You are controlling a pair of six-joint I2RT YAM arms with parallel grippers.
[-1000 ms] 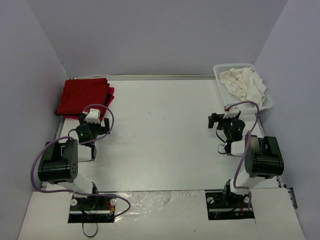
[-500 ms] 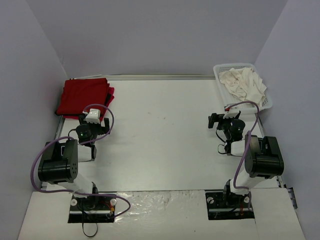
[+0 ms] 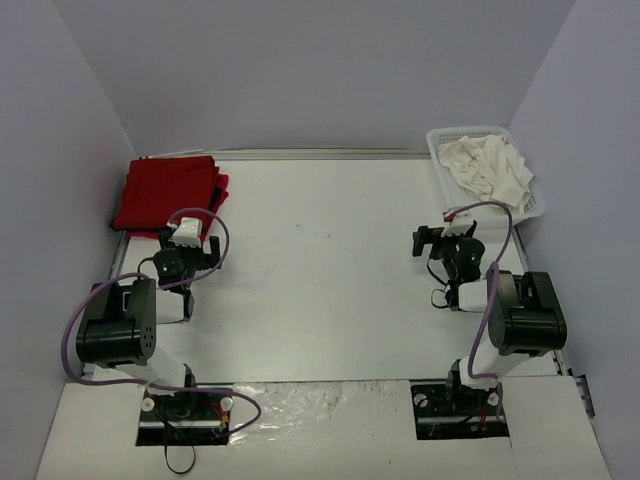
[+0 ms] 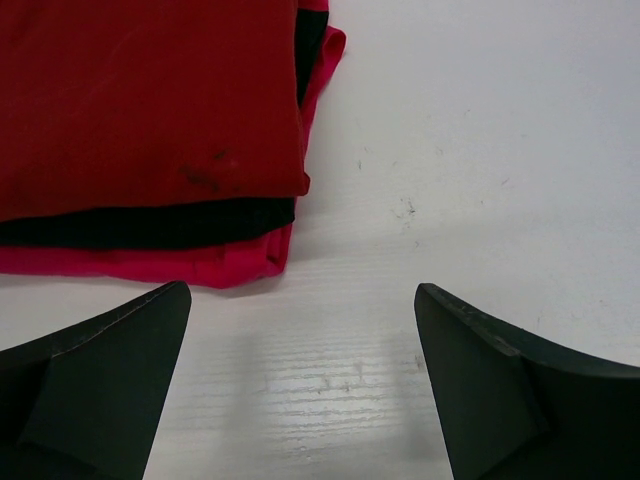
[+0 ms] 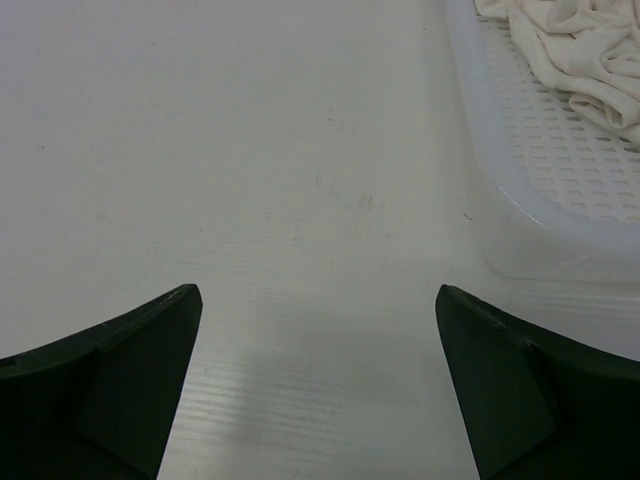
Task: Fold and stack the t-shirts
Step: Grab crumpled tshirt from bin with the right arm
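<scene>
A stack of folded red t-shirts (image 3: 168, 192) lies at the table's far left; it also shows in the left wrist view (image 4: 150, 110), with a dark layer between the red ones. A crumpled cream-white t-shirt (image 3: 488, 166) lies in the white mesh basket (image 3: 533, 205) at the far right; it also shows in the right wrist view (image 5: 585, 55). My left gripper (image 3: 185, 232) is open and empty, just short of the red stack (image 4: 300, 300). My right gripper (image 3: 450, 235) is open and empty over bare table, left of the basket (image 5: 318, 300).
The basket's near rim (image 5: 530, 215) stands right of my right gripper. Grey walls close in the table on three sides. Purple cables loop over both arms.
My right gripper has shifted slightly left and away from me. The left arm and the shirts have not moved.
</scene>
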